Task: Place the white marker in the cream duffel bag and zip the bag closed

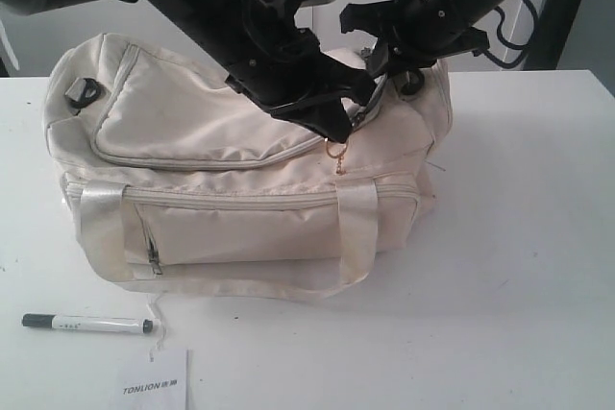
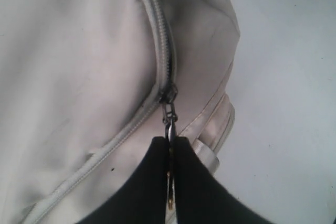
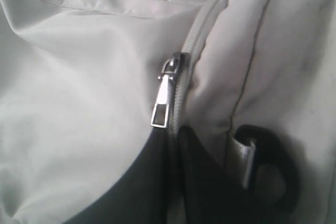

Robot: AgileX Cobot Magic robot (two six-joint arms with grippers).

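Note:
The cream duffel bag (image 1: pixel 240 170) sits mid-table with the visible run of its curved top zipper closed but for a short stretch toward the bag's right end. My left gripper (image 1: pixel 342 130) (image 2: pixel 171 142) is shut on the thin metal pull that hangs from the dark zipper slider (image 2: pixel 168 95), at the bag's right front. At the bag's right end my right gripper (image 1: pixel 386 57) (image 3: pixel 176 132) is shut on the bag's zipper seam, just below a second slider with a silver pull (image 3: pixel 164 106). The white marker (image 1: pixel 86 324), dark cap to the left, lies on the table in front of the bag's left corner, apart from both grippers.
A white TONLION card (image 1: pixel 156 387) lies at the front edge near the marker. A black end ring (image 3: pixel 268 169) sits beside my right fingers. The white table (image 1: pixel 519 266) stretches right of the bag. Both arms cross above the bag's top.

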